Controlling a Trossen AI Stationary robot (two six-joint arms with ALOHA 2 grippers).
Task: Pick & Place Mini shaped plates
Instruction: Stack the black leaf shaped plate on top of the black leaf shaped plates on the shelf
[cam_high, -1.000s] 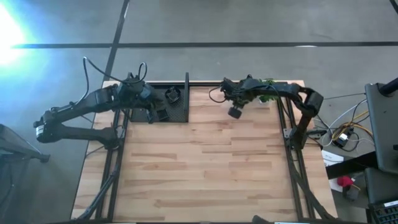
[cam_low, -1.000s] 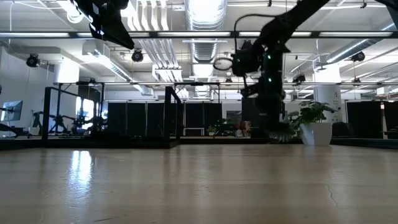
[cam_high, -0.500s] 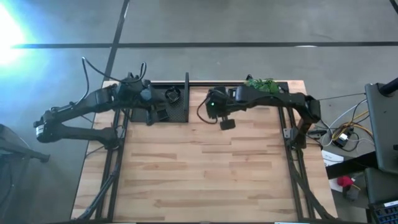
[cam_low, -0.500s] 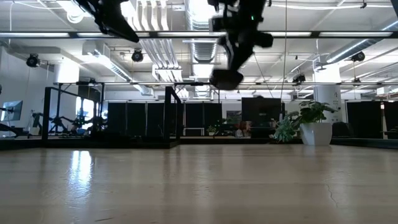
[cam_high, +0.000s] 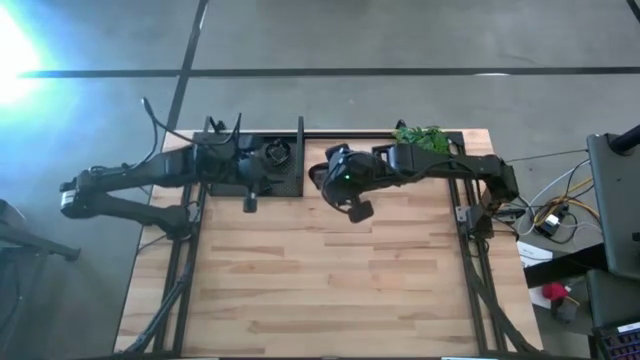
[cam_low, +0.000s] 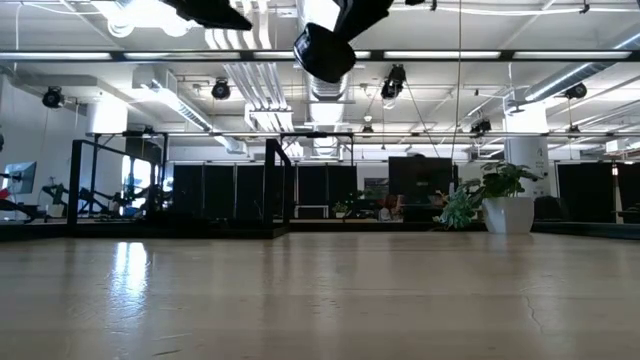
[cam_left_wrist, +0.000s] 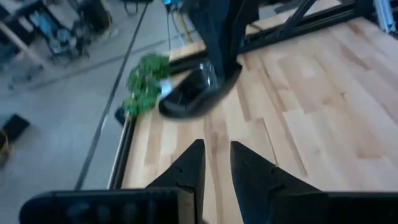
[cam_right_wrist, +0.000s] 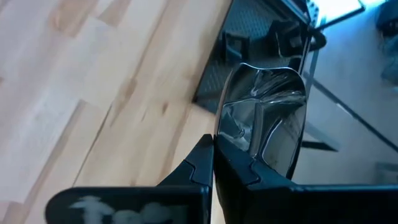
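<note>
My right gripper (cam_high: 352, 203) hangs above the wooden table, right of the black tray (cam_high: 290, 182), shut on one glossy black mini plate (cam_right_wrist: 267, 118). The plate also shows in the left wrist view (cam_left_wrist: 189, 93) and the high view (cam_high: 361, 210). More small black dishes (cam_high: 277, 152) lie in the tray at the table's far left. My left gripper (cam_left_wrist: 216, 163) is narrowly open and empty at the tray's near edge (cam_high: 250, 203), pointing toward the right gripper. My right gripper pinches the mini plate by its rim (cam_right_wrist: 219, 144) between its two fingers. The plate stands on edge beyond the fingertips, its glossy hollow face showing in the right wrist view. It is lifted clear of the table.
A small green plant (cam_high: 420, 137) sits at the table's far right edge. An upright black post (cam_high: 300, 150) stands at the tray's right side. Bare wood (cam_high: 330, 280) fills the middle and near part of the table.
My right gripper has swung from beside the plant toward the table's left, up to the tray, carrying the mini plate clear of the table. My left gripper has moved a little up, to the right and toward the table's near edge, still over the tray.
</note>
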